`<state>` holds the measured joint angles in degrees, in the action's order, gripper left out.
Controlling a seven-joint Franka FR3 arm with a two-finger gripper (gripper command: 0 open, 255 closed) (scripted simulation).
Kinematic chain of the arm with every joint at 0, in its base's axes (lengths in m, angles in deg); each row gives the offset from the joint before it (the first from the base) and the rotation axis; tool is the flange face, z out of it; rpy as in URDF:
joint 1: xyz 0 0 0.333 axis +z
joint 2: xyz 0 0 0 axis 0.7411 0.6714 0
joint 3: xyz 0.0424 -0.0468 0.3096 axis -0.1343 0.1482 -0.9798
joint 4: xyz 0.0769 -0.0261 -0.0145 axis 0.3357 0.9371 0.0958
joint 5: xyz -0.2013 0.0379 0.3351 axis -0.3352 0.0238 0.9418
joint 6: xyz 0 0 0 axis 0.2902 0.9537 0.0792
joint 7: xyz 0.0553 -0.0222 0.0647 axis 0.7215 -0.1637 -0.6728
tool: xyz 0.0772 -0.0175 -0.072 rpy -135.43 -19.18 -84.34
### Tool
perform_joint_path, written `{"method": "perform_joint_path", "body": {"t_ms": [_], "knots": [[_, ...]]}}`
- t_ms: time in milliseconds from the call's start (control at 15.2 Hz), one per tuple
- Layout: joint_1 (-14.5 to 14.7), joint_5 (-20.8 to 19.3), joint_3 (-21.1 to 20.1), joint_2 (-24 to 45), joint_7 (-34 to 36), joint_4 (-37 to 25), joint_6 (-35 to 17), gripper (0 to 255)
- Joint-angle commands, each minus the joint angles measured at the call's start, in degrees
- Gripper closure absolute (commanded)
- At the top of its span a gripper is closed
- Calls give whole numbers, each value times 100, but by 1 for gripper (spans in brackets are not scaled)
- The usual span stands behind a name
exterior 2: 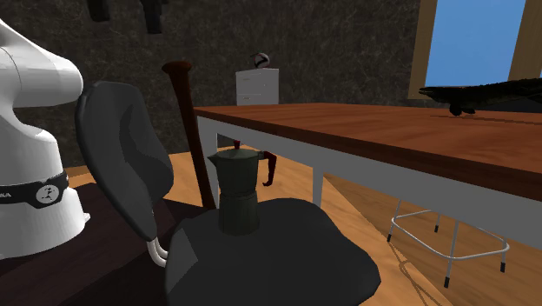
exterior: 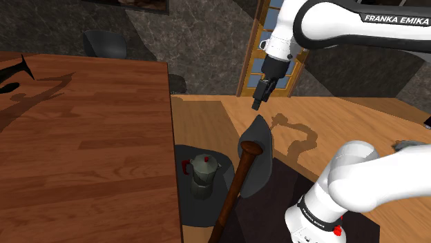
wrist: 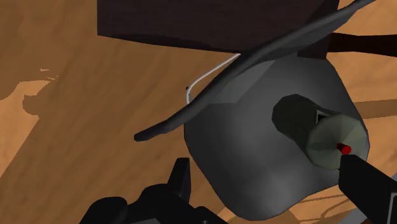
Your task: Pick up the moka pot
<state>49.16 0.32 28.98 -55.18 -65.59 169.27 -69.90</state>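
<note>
Black fingers (wrist: 181,181) stand well apart with nothing between them, so the gripper (exterior: 258,101) is released and empty. It hangs high in the air with the moka pot (exterior: 204,172) well below it and off to one side rather than straight beneath. Looking along the hand, the pot sits close to the tip of one finger, not in the gap, so I'd judge the step in hand to be the approach. The hand should slide across until the lid lies midway between the fingertips, then come straight down with the jaws wide until they are past the lid. The pot is a small faceted thing, dull grey-green like brushed metal and waisted in the middle. It has a tiny red knob (wrist: 344,149) on the lid and a dark red handle (exterior 2: 267,169) jutting from one side. I would turn the fingers to close on the flat facets of the upper body, clear of the handle, since those smooth faces make it less likely to slip or tip. It stands upright on the seat (exterior 2: 287,252) of a chair, a matte dark grey, rounded pad. Along one edge of that seat rises the curved dark backrest (exterior 2: 122,161) on a thin pale tube frame (wrist: 207,77). A dark wooden baseball bat (exterior: 235,186) leans by the backrest, and both look close enough to snag a careless descent. Farther from the hand lies the reddish, plank-topped wooden table (exterior: 83,138).
</note>
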Motion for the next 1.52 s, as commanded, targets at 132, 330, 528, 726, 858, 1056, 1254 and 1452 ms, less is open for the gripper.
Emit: {"method": "perform_joint_path", "body": {"t_ms": [132,330,528,726,858,1056,1254,1452], "knots": [[137,25,-140,443,-49,-118,-157,0],[324,41,-350,1111,-116,-327,-364,0],[493,29,-563,1779,-171,-570,-533,0],[648,-16,-776,2443,-211,-843,-666,0],[747,-67,-917,2884,-228,-1041,-733,0],[895,-174,-1121,3541,-238,-1359,-805,0],[1051,-317,-1311,4195,-232,-1700,-840,0],[1223,-489,-1481,4844,-216,-2061,-839,0]]}}
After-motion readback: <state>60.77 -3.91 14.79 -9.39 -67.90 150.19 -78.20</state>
